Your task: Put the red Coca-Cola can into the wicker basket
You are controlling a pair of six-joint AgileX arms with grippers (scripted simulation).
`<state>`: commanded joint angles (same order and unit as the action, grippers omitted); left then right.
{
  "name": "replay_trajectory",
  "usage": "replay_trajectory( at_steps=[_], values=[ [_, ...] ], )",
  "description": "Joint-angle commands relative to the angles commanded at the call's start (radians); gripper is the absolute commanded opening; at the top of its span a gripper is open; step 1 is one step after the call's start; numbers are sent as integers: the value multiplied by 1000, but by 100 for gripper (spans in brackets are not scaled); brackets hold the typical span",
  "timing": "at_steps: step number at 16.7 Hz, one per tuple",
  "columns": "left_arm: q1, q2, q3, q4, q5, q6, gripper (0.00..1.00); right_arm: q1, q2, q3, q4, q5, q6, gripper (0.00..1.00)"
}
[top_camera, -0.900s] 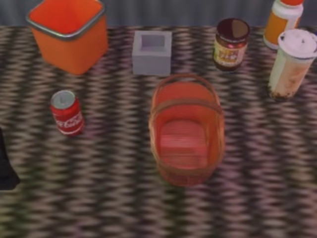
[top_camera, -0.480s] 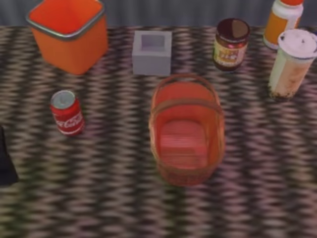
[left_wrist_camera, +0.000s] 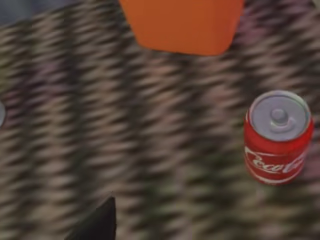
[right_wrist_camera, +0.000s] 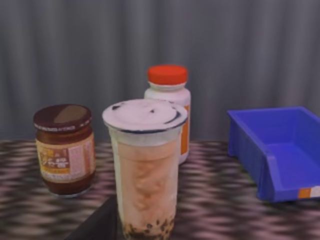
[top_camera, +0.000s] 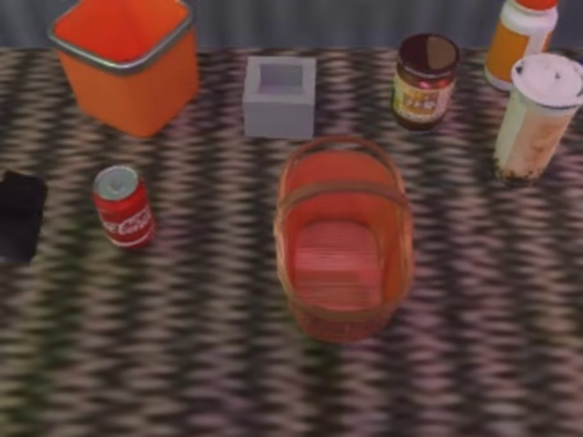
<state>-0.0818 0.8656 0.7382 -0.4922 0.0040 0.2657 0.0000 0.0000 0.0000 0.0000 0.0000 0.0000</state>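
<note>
The red Coca-Cola can (top_camera: pixel 123 207) stands upright on the left part of the table, silver top up, and also shows in the left wrist view (left_wrist_camera: pixel 277 137). My left gripper (top_camera: pixel 18 217) hovers at the table's left edge, level with the can and a short way to its left. It is open and holds nothing; one dark fingertip (left_wrist_camera: pixel 97 224) shows in its wrist view. The oval wicker basket (top_camera: pixel 344 314), with its arched handle, sits at mid-table with nothing inside. My right arm is out of the top view and parked; one dark fingertip (right_wrist_camera: pixel 100 224) shows.
A square orange bin (top_camera: pixel 127 64) stands at the back left, behind the can. A grey block (top_camera: pixel 280 96) sits behind the basket. At the back right are a brown-lidded jar (top_camera: pixel 424 80), a white bottle (top_camera: pixel 521 38) and a drink cup (top_camera: pixel 539 116). A blue tray (right_wrist_camera: pixel 280 152) lies beyond them.
My left gripper has risen along the table's left edge, from well below the can's level to beside it. The can and basket have not moved.
</note>
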Motion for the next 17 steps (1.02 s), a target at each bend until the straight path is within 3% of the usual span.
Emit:
replay_trajectory(
  at_steps=[10, 17],
  values=[
    [-80, 1009, 807, -491, -1, 275, 100, 0, 0, 0, 0, 0, 0, 100],
    [-106, 1326, 1061, -679, -1, 367, 100, 0, 0, 0, 0, 0, 0, 100]
  ],
)
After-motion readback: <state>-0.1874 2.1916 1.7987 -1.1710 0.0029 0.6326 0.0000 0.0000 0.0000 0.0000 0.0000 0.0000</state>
